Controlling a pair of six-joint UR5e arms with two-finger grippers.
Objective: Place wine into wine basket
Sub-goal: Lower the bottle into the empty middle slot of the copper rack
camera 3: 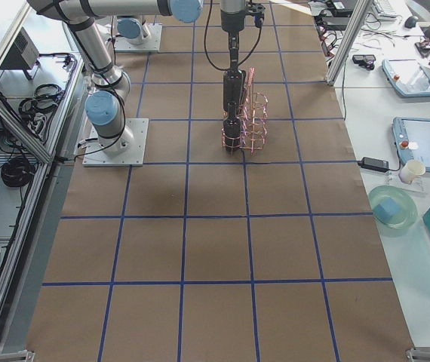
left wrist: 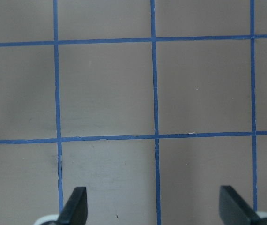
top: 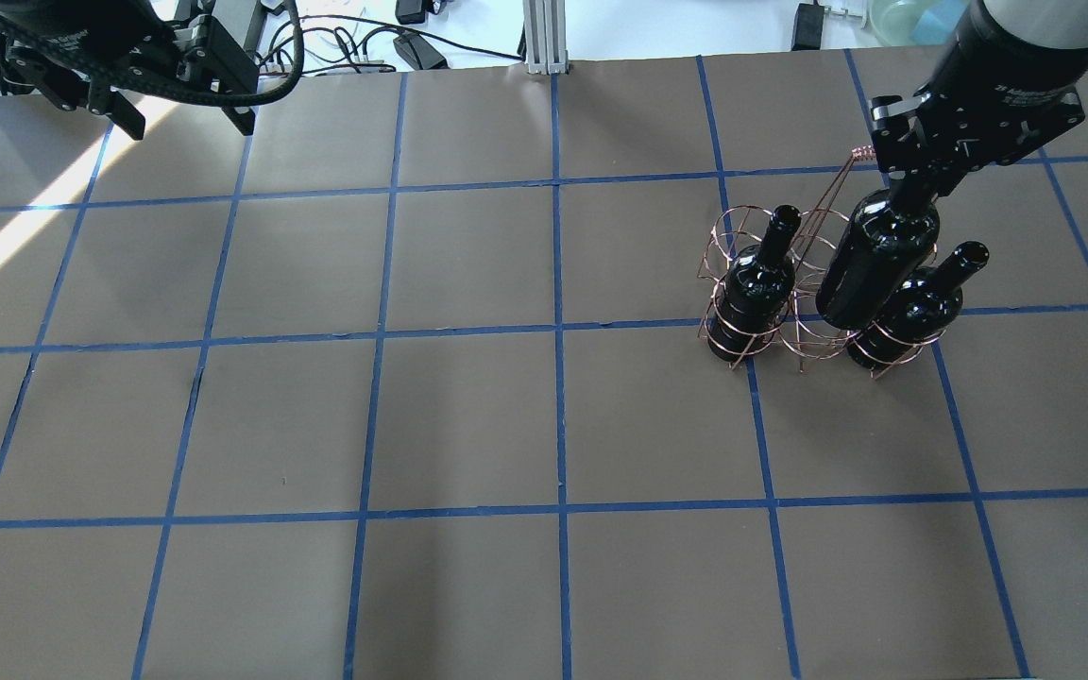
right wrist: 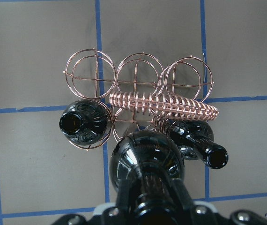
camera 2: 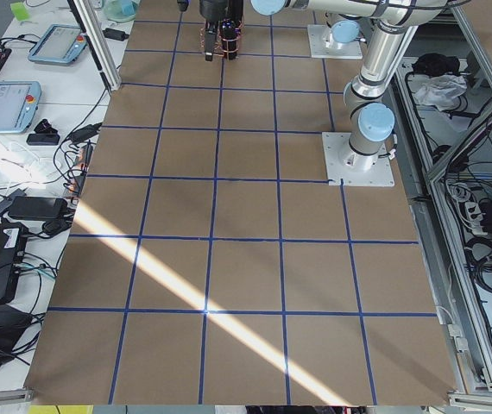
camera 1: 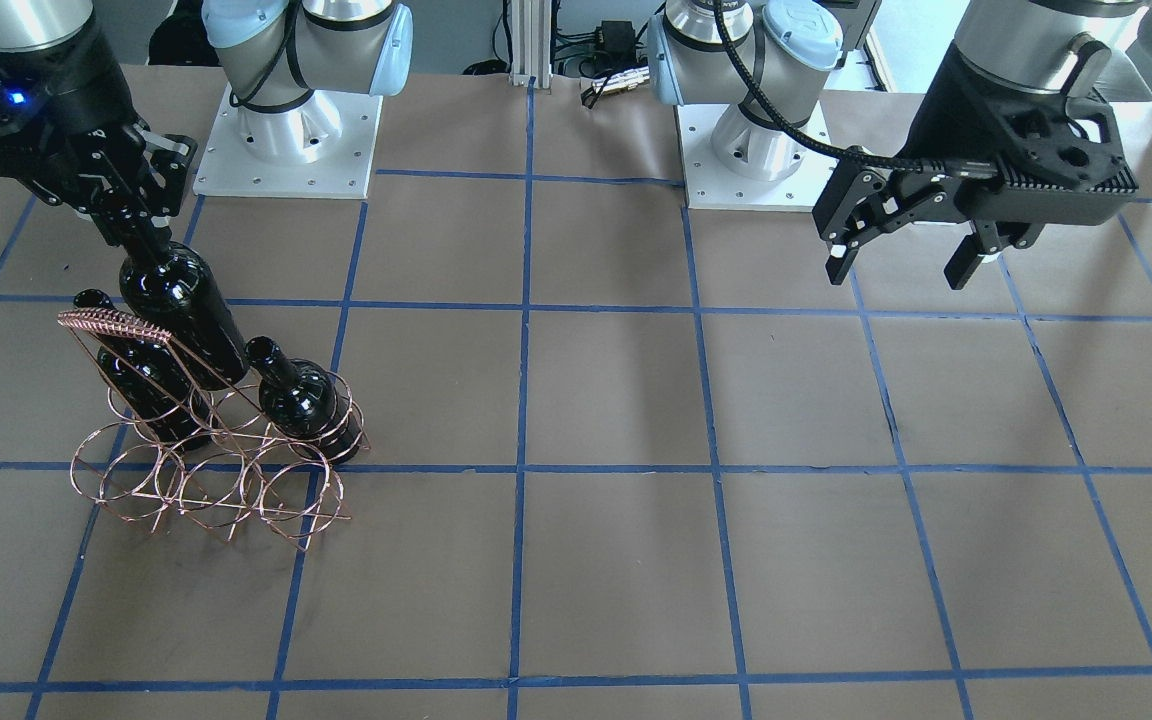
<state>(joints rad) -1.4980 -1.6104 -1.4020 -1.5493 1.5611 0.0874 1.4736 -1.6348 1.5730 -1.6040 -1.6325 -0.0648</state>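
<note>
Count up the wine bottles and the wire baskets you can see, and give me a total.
Wine bottles: 3, with one held by the right gripper and two standing in basket rings
Wire basket: 1
Total: 4

Glossy glass wine; copper wire wine basket; matt table.

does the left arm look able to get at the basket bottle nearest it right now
Doubtful: the left tool is open but far across the table from that bottle, and the right tool holds another bottle close beside it.
</note>
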